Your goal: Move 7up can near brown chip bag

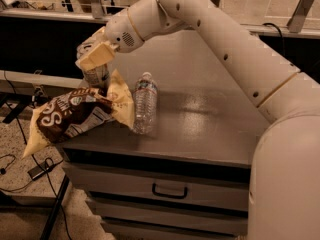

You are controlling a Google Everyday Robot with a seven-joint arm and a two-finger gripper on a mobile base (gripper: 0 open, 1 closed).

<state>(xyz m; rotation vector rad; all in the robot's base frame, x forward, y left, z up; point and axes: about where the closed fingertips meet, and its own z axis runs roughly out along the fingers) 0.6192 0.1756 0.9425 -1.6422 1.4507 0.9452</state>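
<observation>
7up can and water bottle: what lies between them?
In the camera view, the pale yellow end of the brown chip bag lies between the 7up can and the water bottle. The gripper is at the can's top.

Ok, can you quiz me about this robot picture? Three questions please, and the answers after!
1. True or false: the gripper is holding the water bottle.
2. Which thing hangs over the left edge of the cabinet top? A) the brown chip bag B) the water bottle C) the 7up can
3. How many drawer handles can you see?

Key
1. False. The gripper is at the cabinet's left side, just behind the bag, with its fingers shut on the 7up can. The bottle stands alone to the right.
2. A
3. One: the dark drawer handle on the front.
</observation>
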